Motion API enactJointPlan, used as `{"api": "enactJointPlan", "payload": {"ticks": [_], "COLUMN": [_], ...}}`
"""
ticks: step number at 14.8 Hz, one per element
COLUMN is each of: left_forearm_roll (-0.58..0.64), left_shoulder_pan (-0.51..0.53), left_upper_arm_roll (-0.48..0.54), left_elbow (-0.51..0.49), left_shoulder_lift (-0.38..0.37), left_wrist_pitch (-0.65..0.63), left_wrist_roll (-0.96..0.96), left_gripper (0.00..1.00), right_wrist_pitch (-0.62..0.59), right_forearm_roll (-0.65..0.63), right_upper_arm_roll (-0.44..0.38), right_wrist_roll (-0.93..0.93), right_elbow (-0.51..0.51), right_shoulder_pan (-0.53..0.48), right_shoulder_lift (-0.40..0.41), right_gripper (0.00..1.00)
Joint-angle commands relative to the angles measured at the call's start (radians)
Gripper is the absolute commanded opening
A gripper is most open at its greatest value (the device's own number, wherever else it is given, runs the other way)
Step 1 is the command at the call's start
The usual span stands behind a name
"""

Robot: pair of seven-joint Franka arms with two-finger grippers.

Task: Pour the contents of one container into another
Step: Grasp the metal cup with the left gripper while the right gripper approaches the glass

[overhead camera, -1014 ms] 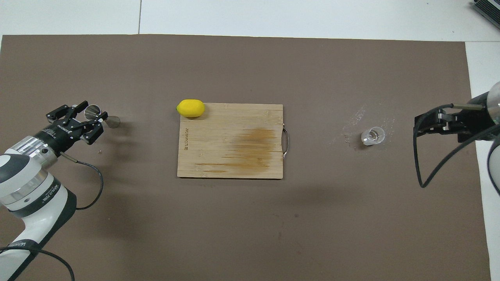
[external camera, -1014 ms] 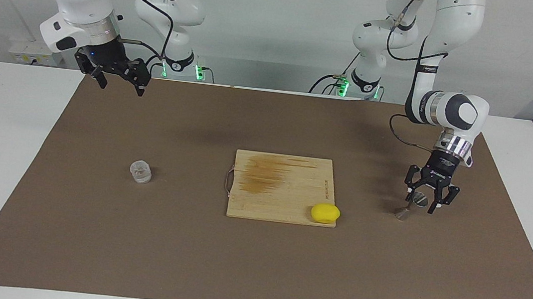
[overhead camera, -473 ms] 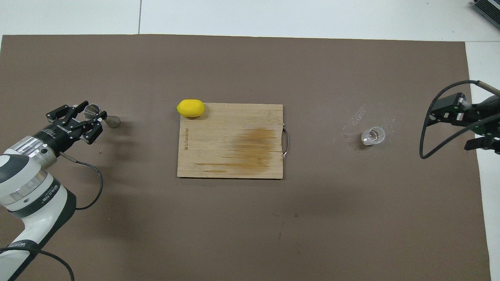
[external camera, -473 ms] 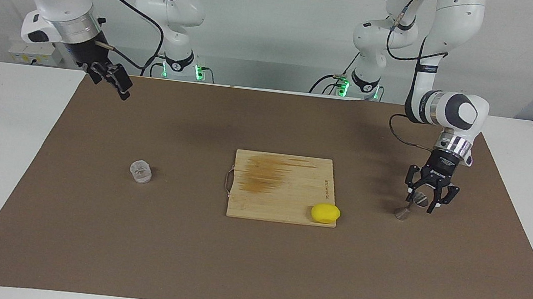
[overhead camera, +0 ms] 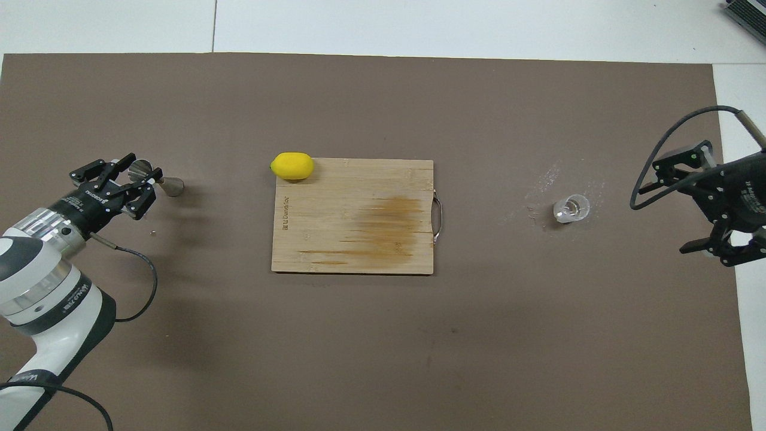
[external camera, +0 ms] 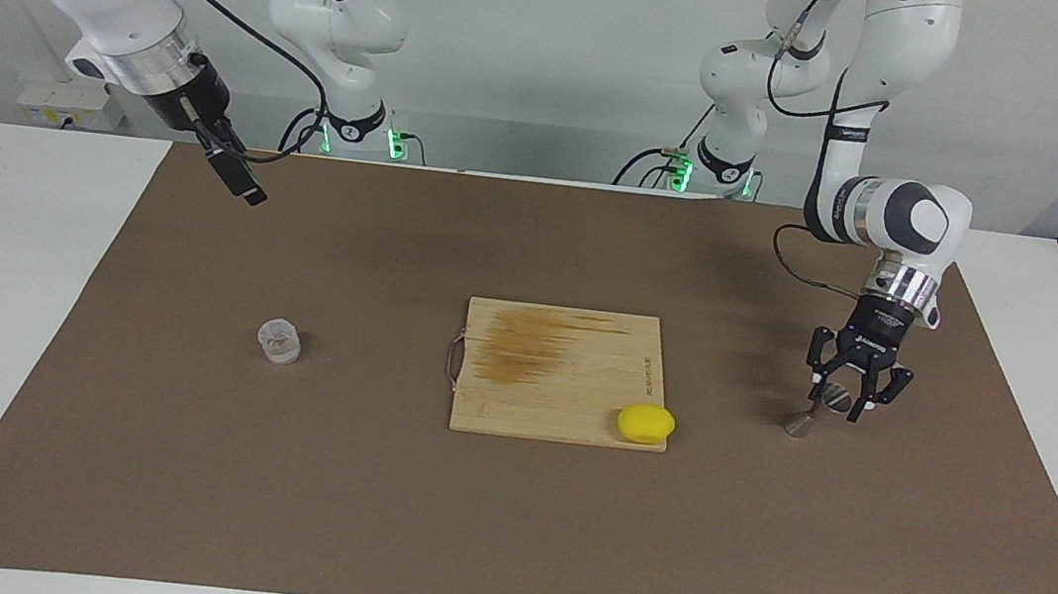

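Observation:
The clear ribbed cup (external camera: 281,342) stands upright on the brown mat toward the right arm's end; it also shows in the overhead view (overhead camera: 573,208). The metal jigger (external camera: 813,412) stands toward the left arm's end and looks tilted (overhead camera: 157,179). My left gripper (external camera: 838,404) is low, open, with its fingers on either side of the jigger's upper cone (overhead camera: 142,182). My right gripper (external camera: 241,180) (overhead camera: 670,208) is open and empty, raised over the mat's edge by the right arm's base, apart from the cup.
A wooden cutting board (external camera: 564,341) with a brown stain lies mid-mat (overhead camera: 353,239). A lemon (external camera: 645,423) sits on its corner farther from the robots, toward the left arm's end (overhead camera: 292,166). Small clear specks (overhead camera: 547,176) lie on the mat beside the cup.
My right gripper has swung and turned in the air near the mat's edge, still away from the cup. My left gripper has barely shifted around the jigger. Cup and jigger have not moved.

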Motion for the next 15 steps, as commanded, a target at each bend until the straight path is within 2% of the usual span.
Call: {"api": "enactJointPlan", "payload": {"ticks": [1,5,8,10,12,13,14,15], "left_forearm_roll": [-0.025,-0.025,-0.025,-0.025,-0.025,-0.025,-0.025,-0.025], "left_shoulder_pan": [-0.015,-0.015,-0.016,-0.018,-0.018,-0.018,-0.024,-0.033], "left_upper_arm_roll": [0.004,0.004,0.004,0.004,0.004,0.003,0.004,0.004], "left_elbow": [-0.030,-0.032,-0.032,-0.033,-0.035,-0.035,-0.035,-0.035], "left_shoulder_lift": [-0.027,-0.027,-0.027,-0.027,-0.027,-0.027,-0.029,-0.029], "left_wrist_pitch": [0.024,0.027,0.036,0.036,0.036,0.037,0.044,0.051], "left_wrist_roll": [0.006,0.010,0.010,0.009,0.006,0.006,0.004,0.004], "left_gripper": [0.59,0.59,0.59,0.51,0.37,0.22,0.04,0.00], "right_wrist_pitch": [0.046,0.128,0.210,0.221,0.224,0.233,0.259,0.289], "right_forearm_roll": [0.110,0.223,0.278,0.328,0.335,0.342,0.361,0.370], "right_upper_arm_roll": [-0.001,-0.001,-0.001,-0.001,-0.001,-0.001,-0.001,-0.001], "right_wrist_roll": [0.083,0.094,0.046,-0.010,-0.128,-0.217,-0.240,-0.221], "right_elbow": [-0.075,-0.158,-0.216,-0.212,-0.212,-0.212,-0.212,-0.224], "right_shoulder_pan": [-0.056,-0.119,-0.143,-0.181,-0.203,-0.211,-0.217,-0.221], "right_shoulder_lift": [-0.046,-0.030,0.003,0.071,0.135,0.157,0.174,0.184], "right_gripper": [1.00,1.00,0.94,0.90,0.81,0.74,0.74,0.75]}}
